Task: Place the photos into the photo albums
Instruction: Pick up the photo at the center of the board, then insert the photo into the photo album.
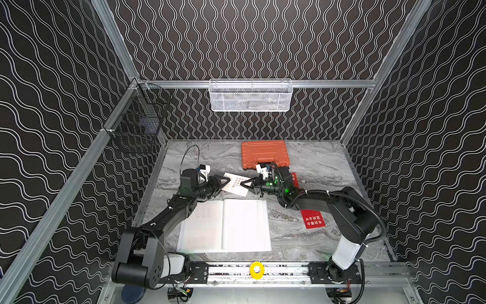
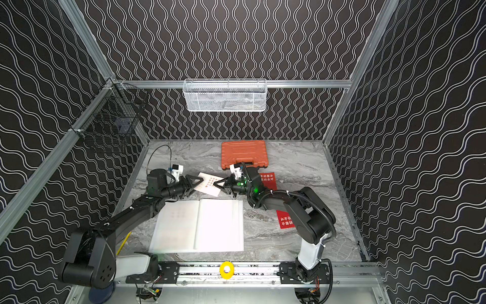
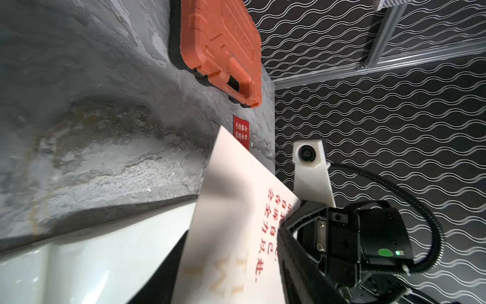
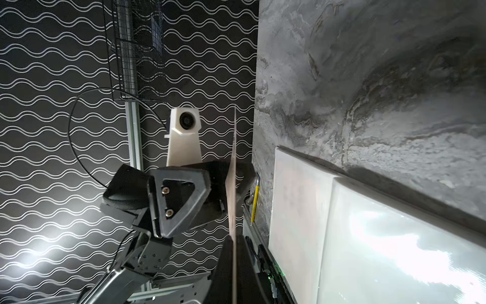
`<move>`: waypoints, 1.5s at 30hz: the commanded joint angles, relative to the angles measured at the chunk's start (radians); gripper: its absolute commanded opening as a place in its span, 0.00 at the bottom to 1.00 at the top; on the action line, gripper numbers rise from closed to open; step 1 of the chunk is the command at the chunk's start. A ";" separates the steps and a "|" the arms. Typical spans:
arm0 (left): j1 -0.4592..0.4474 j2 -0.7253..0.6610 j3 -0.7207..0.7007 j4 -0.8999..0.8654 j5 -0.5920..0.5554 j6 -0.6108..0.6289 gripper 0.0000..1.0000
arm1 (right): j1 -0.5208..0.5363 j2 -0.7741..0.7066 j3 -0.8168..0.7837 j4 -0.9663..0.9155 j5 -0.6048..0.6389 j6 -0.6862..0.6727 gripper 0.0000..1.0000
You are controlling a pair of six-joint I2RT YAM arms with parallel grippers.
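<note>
The photo album (image 1: 244, 226) (image 2: 218, 226) lies open on the marble table, white pages up. Just behind it a cream photo (image 1: 235, 185) (image 2: 210, 184) with red characters hangs in the air between both grippers. My right gripper (image 1: 243, 184) (image 4: 232, 263) is shut on one end of it; in the right wrist view the card (image 4: 232, 184) shows edge-on between the pads. My left gripper (image 1: 225, 184) (image 3: 226, 276) stands open around the other end, its fingers (image 4: 178, 197) apart from the card. Two red photos (image 1: 312, 219) (image 1: 294, 179) lie on the table at the right, partly hidden by the right arm.
An orange tool case (image 1: 264, 154) (image 3: 221, 47) lies at the back behind the right gripper. A white mesh basket (image 1: 249, 96) hangs on the back wall and a black wire basket (image 1: 136, 126) on the left wall. A yellow pencil (image 2: 123, 243) lies under the left arm.
</note>
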 commanded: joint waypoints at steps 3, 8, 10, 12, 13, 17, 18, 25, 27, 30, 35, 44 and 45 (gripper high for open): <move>0.057 -0.029 0.082 -0.422 -0.141 0.257 0.51 | 0.010 -0.078 0.022 -0.273 0.079 -0.153 0.00; 0.065 -0.022 0.105 -0.576 -0.253 0.330 0.46 | 0.067 -0.111 0.081 -0.503 0.149 -0.282 0.00; 0.064 -0.024 0.101 -0.606 -0.288 0.344 0.45 | 0.094 -0.119 0.089 -0.582 0.187 -0.322 0.00; 0.064 -0.031 0.095 -0.625 -0.316 0.354 0.44 | 0.119 -0.117 0.146 -0.668 0.234 -0.362 0.00; 0.065 -0.034 0.093 -0.628 -0.321 0.358 0.44 | 0.131 -0.115 0.164 -0.702 0.251 -0.376 0.00; 0.065 -0.027 0.082 -0.638 -0.333 0.368 0.43 | 0.170 -0.085 0.230 -0.807 0.298 -0.427 0.00; 0.065 -0.023 0.075 -0.635 -0.331 0.368 0.42 | 0.179 -0.075 0.244 -0.825 0.305 -0.436 0.00; 0.065 0.012 0.014 -0.566 -0.300 0.351 0.42 | 0.232 -0.012 0.336 -0.942 0.363 -0.491 0.00; 0.064 0.013 0.005 -0.563 -0.309 0.351 0.42 | 0.243 0.001 0.360 -0.969 0.376 -0.503 0.00; 0.065 0.018 -0.007 -0.561 -0.324 0.349 0.42 | 0.257 0.021 0.397 -1.013 0.397 -0.523 0.00; 0.065 0.028 -0.030 -0.559 -0.351 0.339 0.42 | 0.273 0.052 0.444 -1.071 0.418 -0.548 0.00; 0.064 -0.024 -0.037 -0.581 -0.425 0.337 0.43 | 0.299 0.079 0.488 -1.149 0.484 -0.570 0.00; 0.064 -0.027 -0.037 -0.582 -0.431 0.337 0.43 | 0.301 0.081 0.493 -1.152 0.487 -0.572 0.00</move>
